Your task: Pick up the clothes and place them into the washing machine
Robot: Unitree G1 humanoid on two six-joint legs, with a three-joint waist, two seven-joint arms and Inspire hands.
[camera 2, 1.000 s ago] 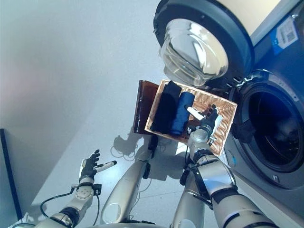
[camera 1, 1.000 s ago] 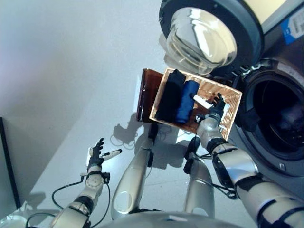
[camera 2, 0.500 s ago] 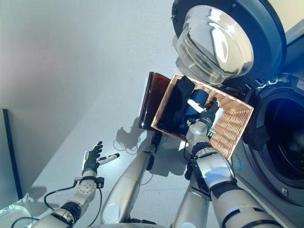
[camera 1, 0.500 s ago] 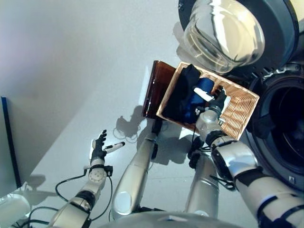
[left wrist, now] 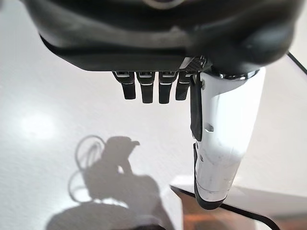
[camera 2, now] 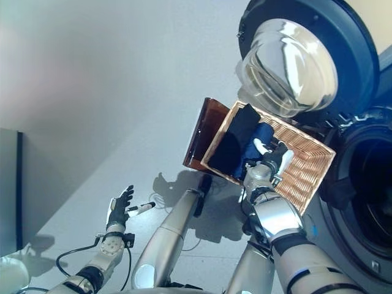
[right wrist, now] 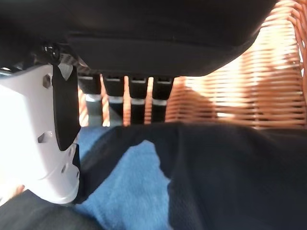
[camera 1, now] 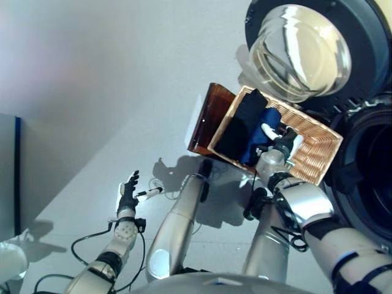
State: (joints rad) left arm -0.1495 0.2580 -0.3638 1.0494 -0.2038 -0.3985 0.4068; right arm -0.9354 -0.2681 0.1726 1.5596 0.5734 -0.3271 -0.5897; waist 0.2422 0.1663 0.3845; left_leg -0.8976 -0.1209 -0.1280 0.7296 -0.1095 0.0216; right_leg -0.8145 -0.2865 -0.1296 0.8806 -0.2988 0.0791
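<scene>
The right hand (camera 1: 280, 146) reaches into the wicker basket (camera 1: 318, 156), fingers straight and unclenched over the blue cloth (camera 1: 260, 131) beside the black garment (camera 1: 239, 122). The left hand (camera 1: 128, 195) hangs relaxed over the floor. A shallow grab may snag both clothes or tip the basket

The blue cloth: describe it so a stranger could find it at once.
Start at the washer's open door. Just below it sits a wicker basket. The blue cloth lies inside, between a black garment and the right hand; it is the only blue thing there.
</scene>
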